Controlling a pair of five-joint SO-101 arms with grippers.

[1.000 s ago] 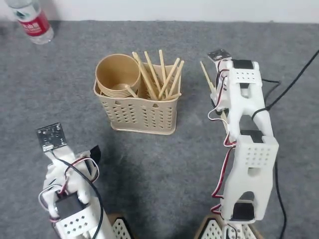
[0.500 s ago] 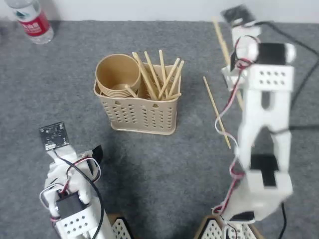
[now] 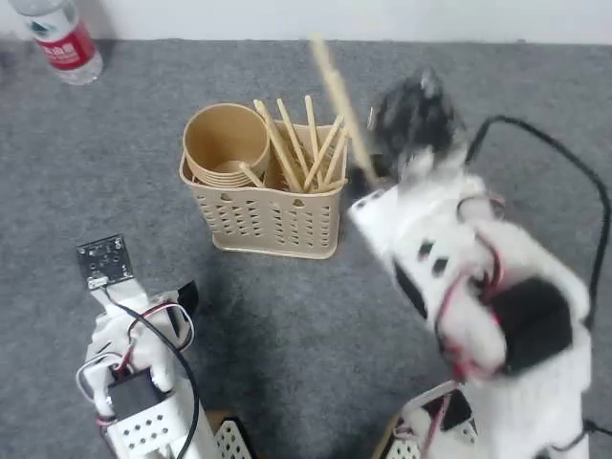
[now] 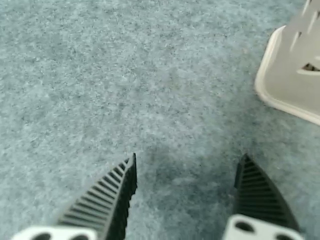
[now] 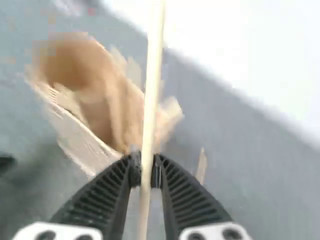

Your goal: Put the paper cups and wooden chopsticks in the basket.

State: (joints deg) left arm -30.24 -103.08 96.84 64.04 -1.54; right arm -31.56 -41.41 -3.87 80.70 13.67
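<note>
High view: the right arm (image 3: 459, 277) has swung in from 1 o'clock, where it stood half a second ago, toward the centre, and motion smears it. The chopstick (image 3: 337, 94) it carries has come with it. It now slants from 12 o'clock down to the arm's front end, just beside the 3 o'clock rim of the basket (image 3: 273, 222) and not inside it. The basket sits slightly toward 11 o'clock from centre and has not moved. The stacked cups (image 3: 227, 143) are in its 9 o'clock half and a sheaf of chopsticks (image 3: 304, 143) in its 3 o'clock half. The arm now covers the spot at 3 o'clock on the carpet (image 3: 287, 325) where a second stick lay earlier. The left arm (image 3: 134, 373) at 7 o'clock has not shifted. A bottle (image 3: 62, 38) at 11 o'clock is cut off by the frame edge.

Left wrist view: the left gripper (image 4: 189, 159) hangs over bare carpet, its jaws spread wide with nothing between them. A corner of the basket is near, cut off at the frame edge.

Right wrist view: the right gripper (image 5: 145, 162) is clamped on the chopstick, which runs up between the jaws. Beyond it the basket is a tan blur, and the cups and chopsticks inside cannot be told apart. A pale sliver beside one finger is too blurred to name.
</note>
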